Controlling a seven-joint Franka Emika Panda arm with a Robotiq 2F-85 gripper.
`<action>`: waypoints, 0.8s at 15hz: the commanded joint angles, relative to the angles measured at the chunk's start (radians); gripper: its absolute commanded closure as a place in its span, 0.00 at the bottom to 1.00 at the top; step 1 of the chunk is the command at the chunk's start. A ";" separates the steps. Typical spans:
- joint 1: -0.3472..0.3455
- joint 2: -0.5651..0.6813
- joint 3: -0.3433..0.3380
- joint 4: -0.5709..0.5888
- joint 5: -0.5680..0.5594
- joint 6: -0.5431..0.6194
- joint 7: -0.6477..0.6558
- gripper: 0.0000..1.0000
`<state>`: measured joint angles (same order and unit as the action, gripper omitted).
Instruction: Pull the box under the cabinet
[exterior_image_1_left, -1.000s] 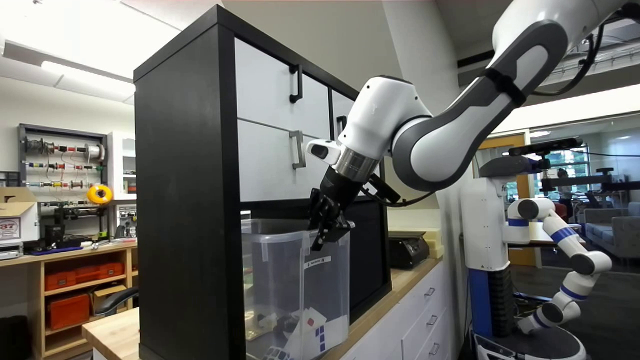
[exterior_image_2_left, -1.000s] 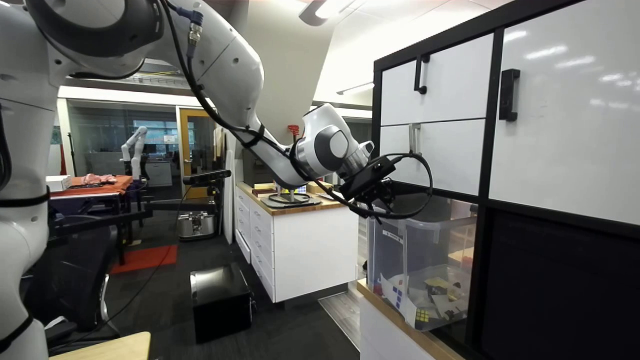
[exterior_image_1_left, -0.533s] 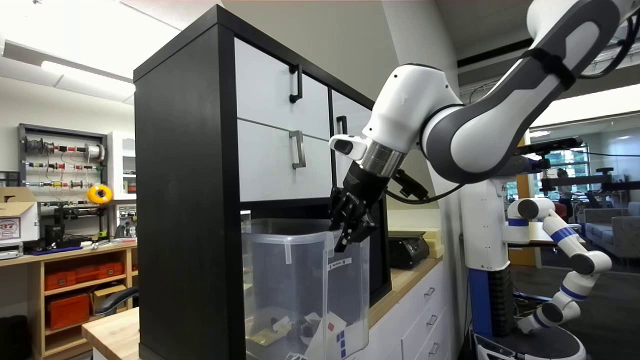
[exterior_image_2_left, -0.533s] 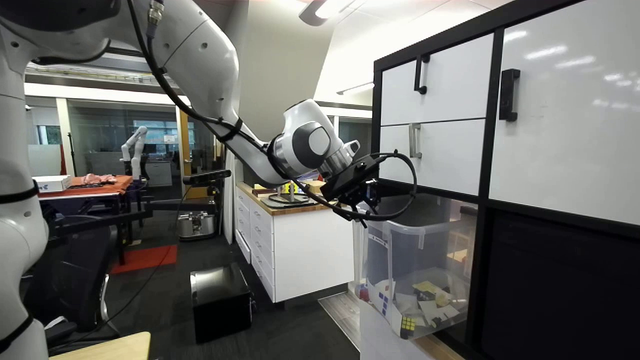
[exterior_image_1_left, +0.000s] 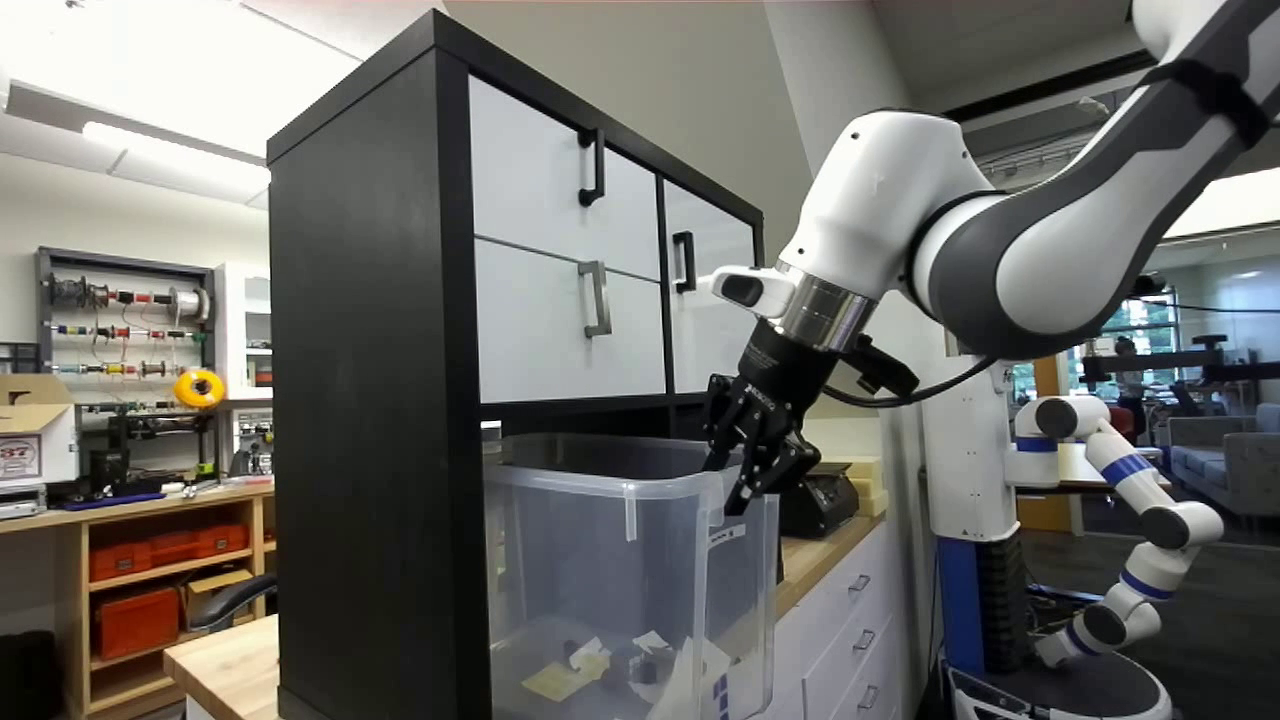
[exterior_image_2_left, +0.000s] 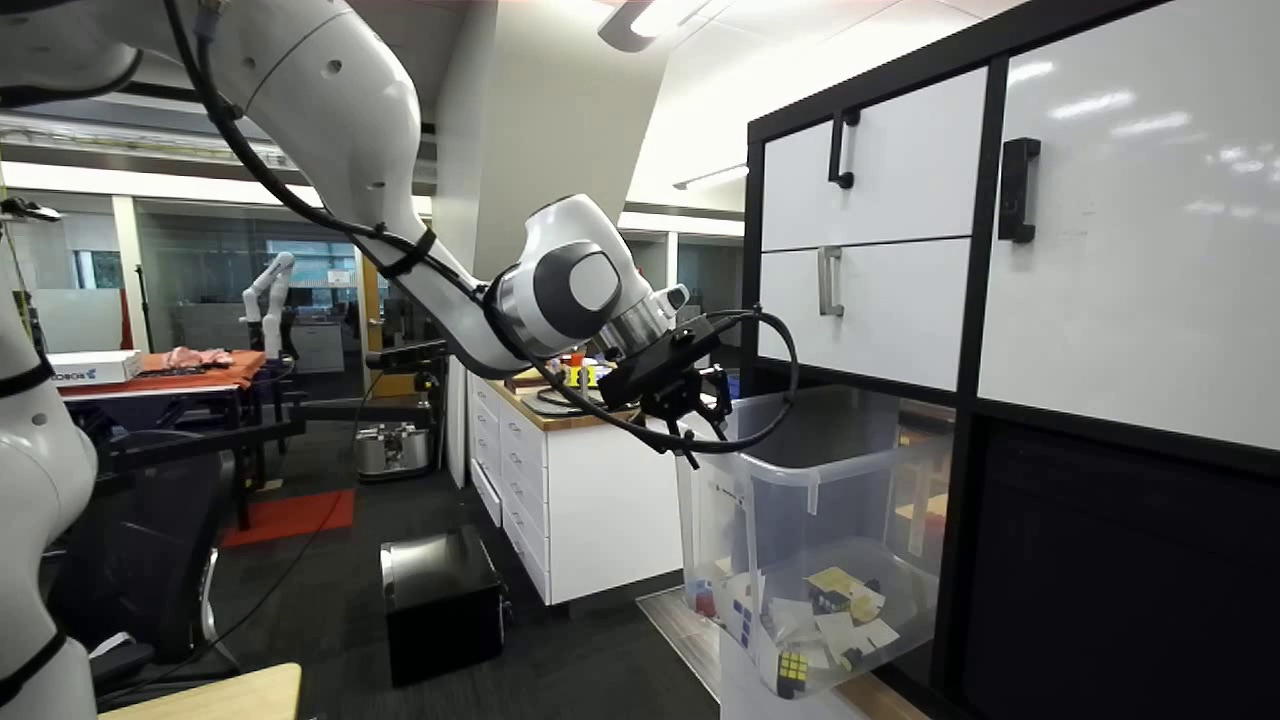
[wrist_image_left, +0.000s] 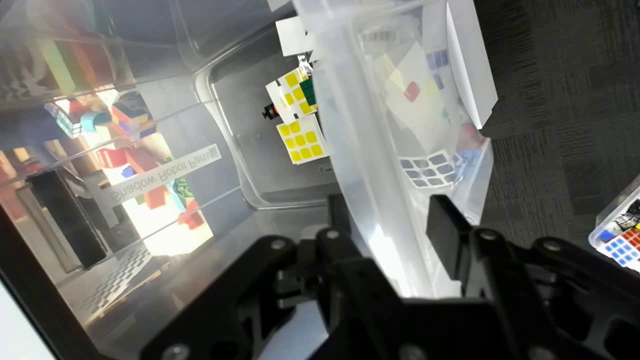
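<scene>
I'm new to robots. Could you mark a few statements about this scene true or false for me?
1. The box juts out of the cabinet. True.
2. The box is empty. False: pieces with yellow squares lie inside.
3. The gripper straddles the box's rim. True.
4. A lid covers the box. False: its top is open.
5. All the cabinet's visible handles are black. False: one handle is grey.

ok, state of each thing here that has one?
Translucent storage bin: lidless, holding loose items, jutting out of the black cabinet
Robotiq gripper: astride the bin's rim; clamped or not, unclear
White cabinet fronts: shut
White counter drawers: look shut
Ceiling light: lit
</scene>
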<state>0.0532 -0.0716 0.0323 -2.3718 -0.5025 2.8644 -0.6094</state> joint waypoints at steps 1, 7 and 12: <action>-0.003 -0.072 0.006 -0.062 -0.006 -0.035 0.018 0.23; 0.015 -0.080 0.025 -0.044 0.026 -0.101 0.009 0.00; 0.033 -0.096 0.042 -0.021 0.036 -0.157 0.001 0.00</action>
<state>0.0713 -0.1226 0.0652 -2.3966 -0.4820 2.7724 -0.6066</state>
